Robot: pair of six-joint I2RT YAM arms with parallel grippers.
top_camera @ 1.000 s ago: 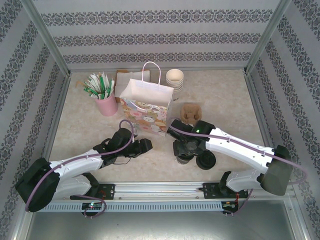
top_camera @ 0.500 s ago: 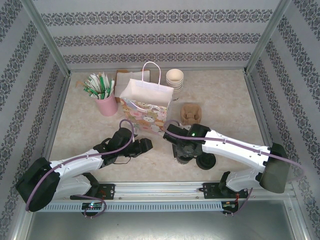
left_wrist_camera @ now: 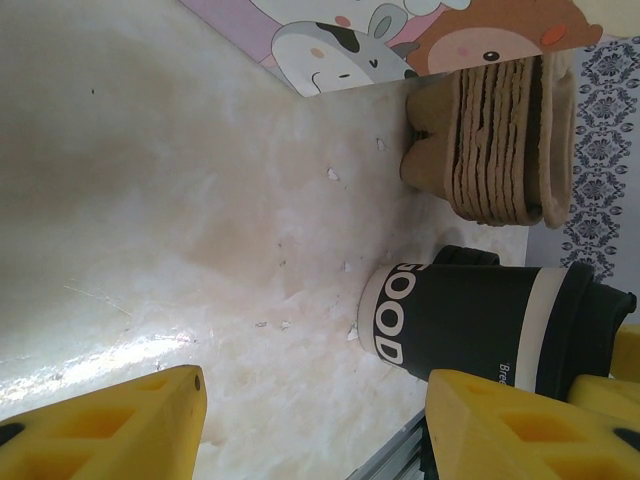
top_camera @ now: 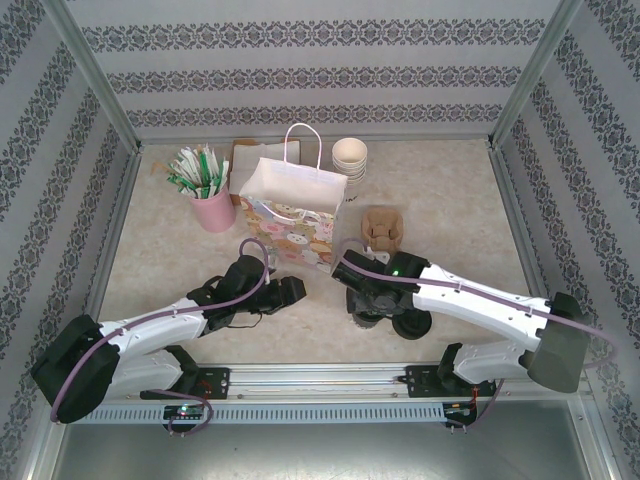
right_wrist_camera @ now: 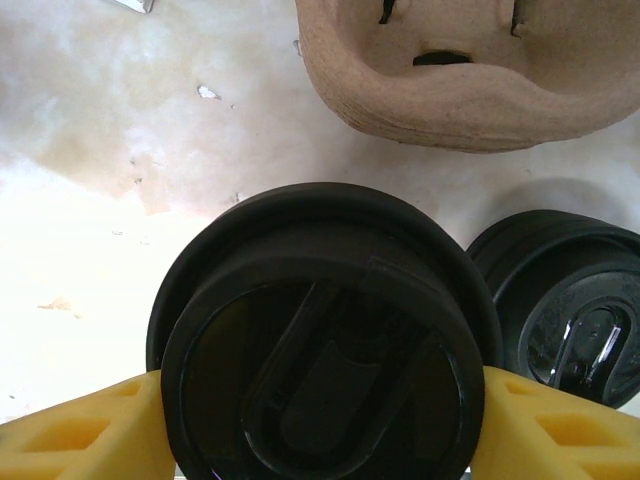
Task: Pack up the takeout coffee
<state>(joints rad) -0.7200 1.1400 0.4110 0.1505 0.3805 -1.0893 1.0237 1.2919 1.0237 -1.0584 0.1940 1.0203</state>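
Nearest the arm bases, the takeout coffee [right_wrist_camera: 320,340], a cream paper cup in a black sleeve under a round black plastic lid, stands upright on the pale marbled table [top_camera: 450,200]. It is straddled from above by the right gripper [right_wrist_camera: 320,430], whose yellow fingers lie against either side of the lid; whether they are pressed home cannot be told. The step in hand is judged to be the grasp. The squeeze is best placed on the cup wall below the lid rim and kept gentle so the paper is not crushed, and the cup should be lifted straight and level. The loose black lid [right_wrist_camera: 570,310] just beside it should be left undisturbed. The left gripper [left_wrist_camera: 310,430] is held apart and empty, low over the table. Farther back lies a stack of brown moulded-pulp cup carriers [top_camera: 383,226], then a white paper gift bag [top_camera: 292,195] printed with cartoon animals, its mouth open and its contents not discernible. Beyond, a pink cup [top_camera: 213,212] is filled with green-and-white sticks [top_camera: 195,168], and lidless cream cups [top_camera: 350,158] are nested in a stack.
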